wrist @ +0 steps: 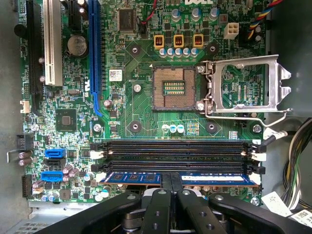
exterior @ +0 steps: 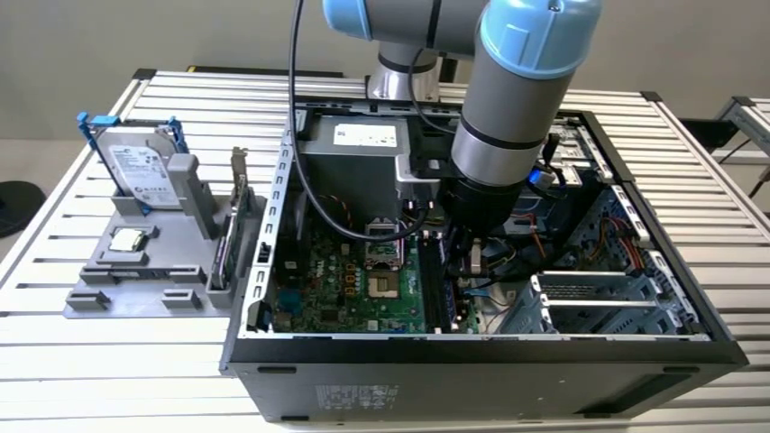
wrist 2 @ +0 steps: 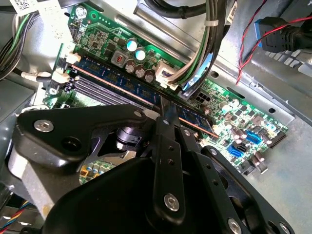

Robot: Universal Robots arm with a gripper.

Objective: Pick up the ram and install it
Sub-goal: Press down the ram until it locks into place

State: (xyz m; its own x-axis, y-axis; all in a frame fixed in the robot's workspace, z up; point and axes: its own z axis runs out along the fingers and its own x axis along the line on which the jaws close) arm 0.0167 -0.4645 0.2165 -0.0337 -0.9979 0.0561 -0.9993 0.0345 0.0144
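The gripper (wrist: 170, 187) has its jaws pinching the ram (wrist: 195, 178) mid-length; the stick stands on edge in the nearest of the motherboard's (wrist: 146, 97) memory slots (wrist: 175, 155) — picked up and slotted, it seems; full seating I cannot confirm — the processor socket (wrist: 173, 87) lies empty beyond.

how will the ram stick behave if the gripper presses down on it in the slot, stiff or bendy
The ram looks like a thin flat board, so probably stiff along its length yet apt to flex or crack if pressed unevenly. It stands on edge in the slot, so it could tilt sideways. The gripper closes at its middle, which probably spreads the force.
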